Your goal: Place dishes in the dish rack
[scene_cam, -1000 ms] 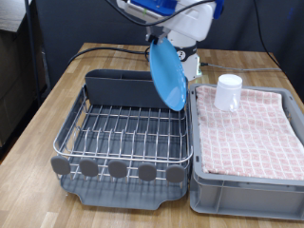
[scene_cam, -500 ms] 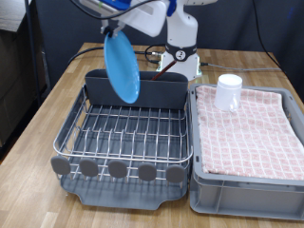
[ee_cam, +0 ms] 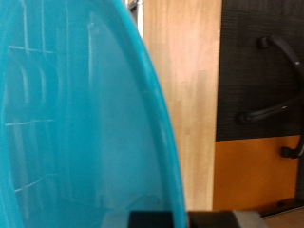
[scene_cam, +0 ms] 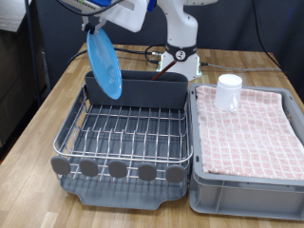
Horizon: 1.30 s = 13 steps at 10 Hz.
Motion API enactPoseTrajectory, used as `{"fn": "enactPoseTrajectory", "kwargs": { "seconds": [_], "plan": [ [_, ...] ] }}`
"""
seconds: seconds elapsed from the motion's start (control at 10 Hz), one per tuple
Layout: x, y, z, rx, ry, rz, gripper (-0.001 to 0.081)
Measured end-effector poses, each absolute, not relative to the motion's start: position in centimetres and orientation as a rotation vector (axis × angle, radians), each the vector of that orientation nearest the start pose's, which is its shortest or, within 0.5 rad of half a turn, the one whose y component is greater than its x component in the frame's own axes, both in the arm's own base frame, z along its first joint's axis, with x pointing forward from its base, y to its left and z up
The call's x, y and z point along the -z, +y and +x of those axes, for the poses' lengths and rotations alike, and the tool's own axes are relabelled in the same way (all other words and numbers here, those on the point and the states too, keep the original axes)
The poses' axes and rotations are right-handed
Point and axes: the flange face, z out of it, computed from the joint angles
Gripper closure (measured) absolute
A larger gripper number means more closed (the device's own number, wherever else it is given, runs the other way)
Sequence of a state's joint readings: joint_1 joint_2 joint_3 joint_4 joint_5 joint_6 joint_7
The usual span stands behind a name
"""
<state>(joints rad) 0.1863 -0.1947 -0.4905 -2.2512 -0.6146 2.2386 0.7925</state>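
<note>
wooden table (scene_cam: 43, 114), grey crate (scene_cam: 249, 195), pink checked cloth (scene_cam: 249, 133)

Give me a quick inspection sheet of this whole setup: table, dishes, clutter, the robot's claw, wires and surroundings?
Surface: wooden table.
Job's things: blue plate held on edge in the air above the exterior view's left end of the grey utensil bin; wire dish rack holds no dishes; white mug stands on the pink checked cloth; brown spoon handle sticks up out of the utensil bin.
Clutter: grey crate under the cloth.
Gripper: mostly cropped at the top edge, gripping the plate's top.
Cables: black cable across the table behind.
Surroundings: dark chair legs on the floor in the wrist view.
</note>
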Motion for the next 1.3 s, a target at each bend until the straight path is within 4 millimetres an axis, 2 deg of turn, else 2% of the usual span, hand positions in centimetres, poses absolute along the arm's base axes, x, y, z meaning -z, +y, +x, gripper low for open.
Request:
{"fn": "enactPoseTrajectory", "kwargs": {
  "seconds": [0.3,0.5,0.9,1.3],
  "plan": [
    [-46.6,-17.0,49.7,0.531,1.218,-3.326,0.0783],
    [-46.2,-16.8,50.8,0.551,1.176,-3.387,0.0783],
    [-43.9,-17.0,52.3,0.567,1.122,-3.430,0.0783],
    [-40.3,-18.2,53.1,0.548,1.119,-3.438,0.0783]
  ]
}}
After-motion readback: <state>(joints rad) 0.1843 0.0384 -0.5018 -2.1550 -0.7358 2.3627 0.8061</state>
